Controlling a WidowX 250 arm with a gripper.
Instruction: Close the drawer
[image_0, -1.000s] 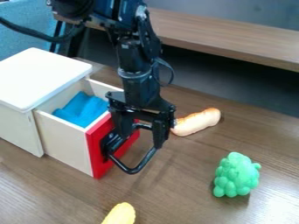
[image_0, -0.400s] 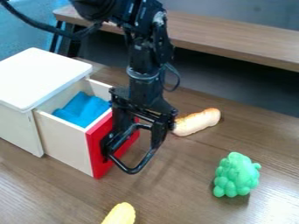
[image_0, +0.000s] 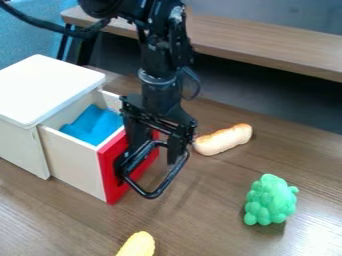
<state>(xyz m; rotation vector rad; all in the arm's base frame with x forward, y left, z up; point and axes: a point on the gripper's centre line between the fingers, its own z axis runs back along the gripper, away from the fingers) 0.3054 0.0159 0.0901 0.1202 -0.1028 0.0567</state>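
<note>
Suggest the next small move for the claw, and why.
I'd ease the claw toward the white-topped cabinet, pressing on the red front: the drawer still needs closing, since it sticks out with its blue contents exposed, and the claw is at the black handle.

The wood-grain table (image_0: 200, 220) holds a drawer cabinet (image_0: 47, 90), toy bread (image_0: 224, 140), a green toy (image_0: 270, 200) (quite knobbly) and a yellow toy (image_0: 138, 245).

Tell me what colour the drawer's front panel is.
Red, best seen in the camera view.
</note>
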